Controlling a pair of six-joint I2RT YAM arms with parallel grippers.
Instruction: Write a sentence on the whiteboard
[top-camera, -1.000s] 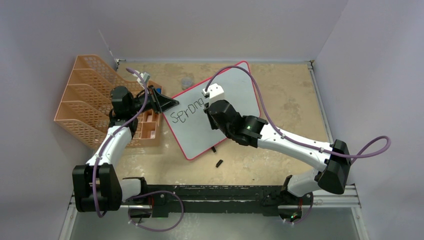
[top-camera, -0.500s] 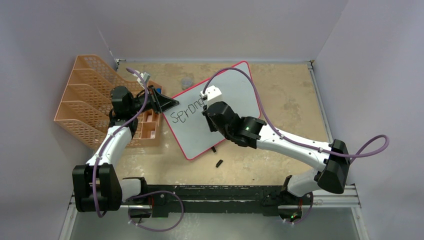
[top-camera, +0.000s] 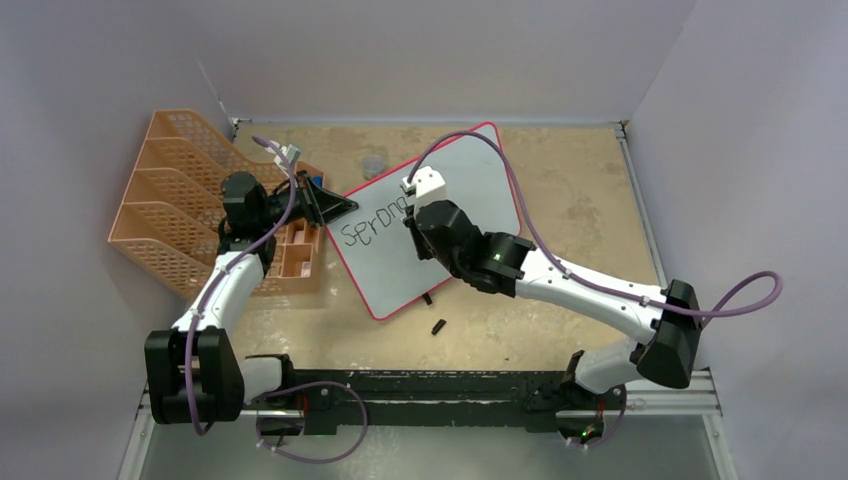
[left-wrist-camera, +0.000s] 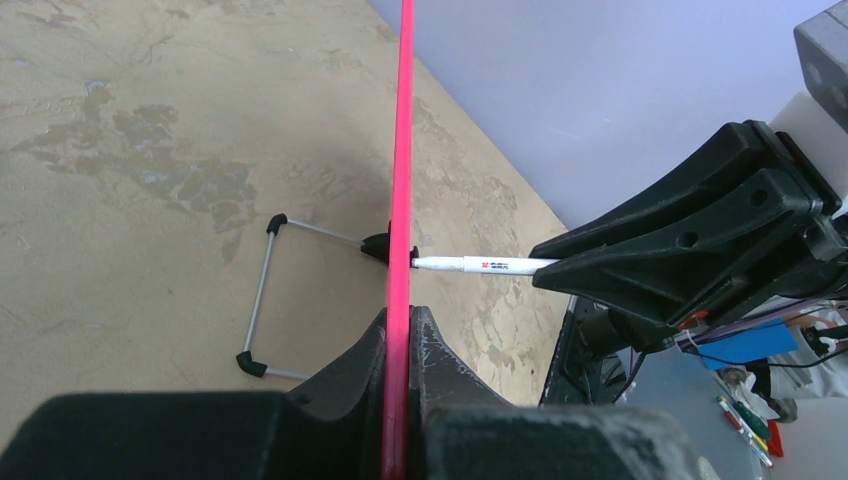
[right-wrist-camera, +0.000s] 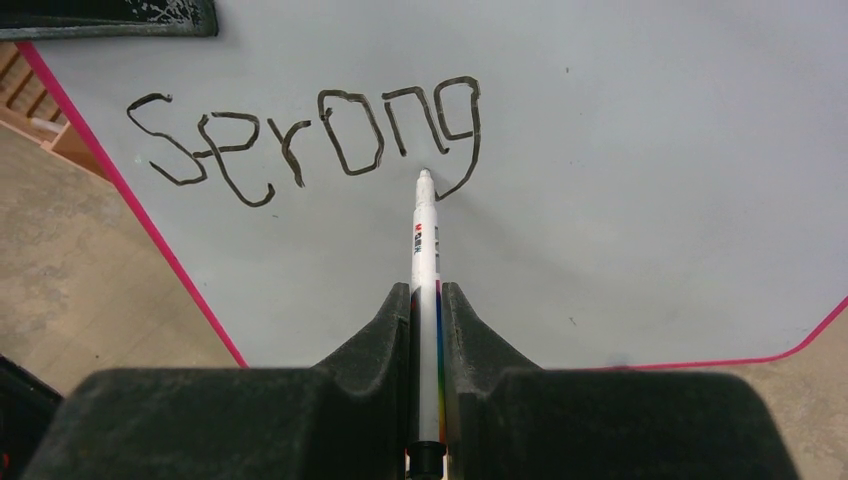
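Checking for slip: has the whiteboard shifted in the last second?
No. The whiteboard keeps its place against the orange rack.

Soft even light from above, whiteboard (right-wrist-camera: 620, 200) reading flat grey-blue, faint shadows on the table (left-wrist-camera: 120, 100), wrist views softening at the bottom edge.

Overhead view from behind — both wrist views close on the whiteboard (right-wrist-camera: 650, 200)

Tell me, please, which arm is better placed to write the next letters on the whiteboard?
The right. The right hand grips the marker, tip at the whiteboard beside the last letter of the sentence. The left hand is clamped on the board's red frame.
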